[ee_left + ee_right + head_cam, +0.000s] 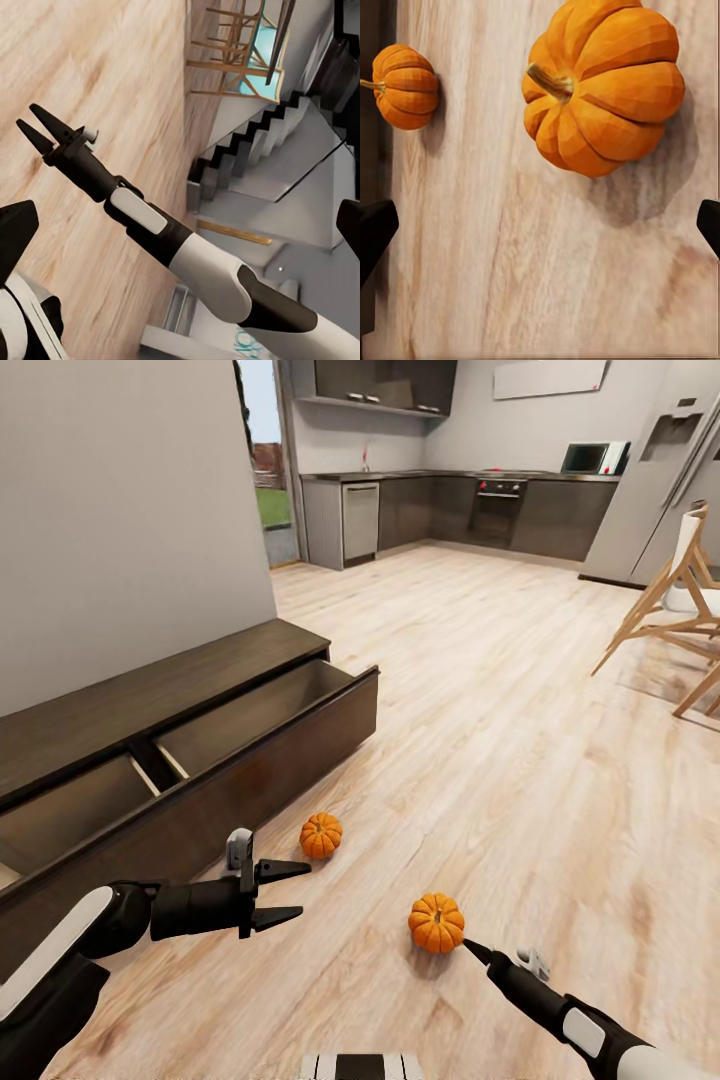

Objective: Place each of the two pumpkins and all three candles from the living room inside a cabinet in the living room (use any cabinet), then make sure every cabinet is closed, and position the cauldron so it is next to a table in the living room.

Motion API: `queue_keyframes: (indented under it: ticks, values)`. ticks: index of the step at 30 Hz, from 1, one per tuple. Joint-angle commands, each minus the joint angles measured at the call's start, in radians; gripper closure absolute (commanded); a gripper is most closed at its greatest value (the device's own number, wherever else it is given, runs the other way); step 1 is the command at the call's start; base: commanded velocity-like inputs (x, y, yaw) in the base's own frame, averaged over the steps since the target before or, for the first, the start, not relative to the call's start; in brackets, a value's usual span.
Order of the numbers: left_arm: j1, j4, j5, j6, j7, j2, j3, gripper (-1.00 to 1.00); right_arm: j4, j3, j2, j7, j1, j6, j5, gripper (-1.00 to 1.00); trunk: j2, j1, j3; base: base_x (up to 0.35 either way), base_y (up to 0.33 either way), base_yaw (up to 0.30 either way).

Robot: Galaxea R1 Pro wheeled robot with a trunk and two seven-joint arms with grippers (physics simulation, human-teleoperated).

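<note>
Pumpkins: two counted, both on the floor. Near pumpkin [436,922] sits just beyond the right gripper [470,948], whose fingers are spread wide and empty; far pumpkin [321,835] lies just ahead of the left gripper [285,892], also spread and empty. Cabinet [250,750] drawers stand open, empty where visible. Nothing stowed yet.

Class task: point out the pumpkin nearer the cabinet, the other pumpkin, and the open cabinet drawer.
Pumpkin nearer cabinet [321,836], head view, ribbed side.
Other pumpkin [436,923], head view, ribbed top.
Cabinet drawer [290,745], head view, dark front panel.
</note>
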Motion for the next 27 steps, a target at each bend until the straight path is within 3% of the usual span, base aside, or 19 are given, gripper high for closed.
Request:
queue_keyframes:
  ticks: [1,7,11,20,27]
  values:
    - [-0.001,-0.001,0.011,0.0,0.009,0.001,-0.001,-1.0,0.0,0.006,-0.001,0.003,0.0,0.008,-0.011,-1.0,-0.001,0.0,-0.005,0.0,0.0,0.0]
    - [-0.001,-0.003,0.011,0.0,-0.045,0.018,0.005,-1.0,0.0,0.007,-0.001,0.004,0.0,0.008,-0.011,-1.0,-0.002,0.003,-0.028,0.0,0.0,0.0]
    - [-0.001,-0.003,0.011,0.001,-0.08,0.033,0.002,-1.0,0.0,0.007,0.0,0.005,0.0,0.008,-0.011,-1.0,-0.002,0.003,-0.028,0.0,0.0,0.0]
    - [-0.001,-0.003,0.011,0.001,-0.088,0.037,0.005,-1.0,0.0,0.005,-0.001,0.007,0.0,0.008,-0.011,-1.0,-0.002,0.003,-0.028,0.01,0.0,0.0]
    - [-0.001,-0.002,0.01,0.001,-0.087,0.037,0.004,-1.0,0.005,-0.004,-0.002,0.048,0.0,0.008,-0.022,-1.0,-0.002,0.003,-0.028,0.169,0.0,0.0]
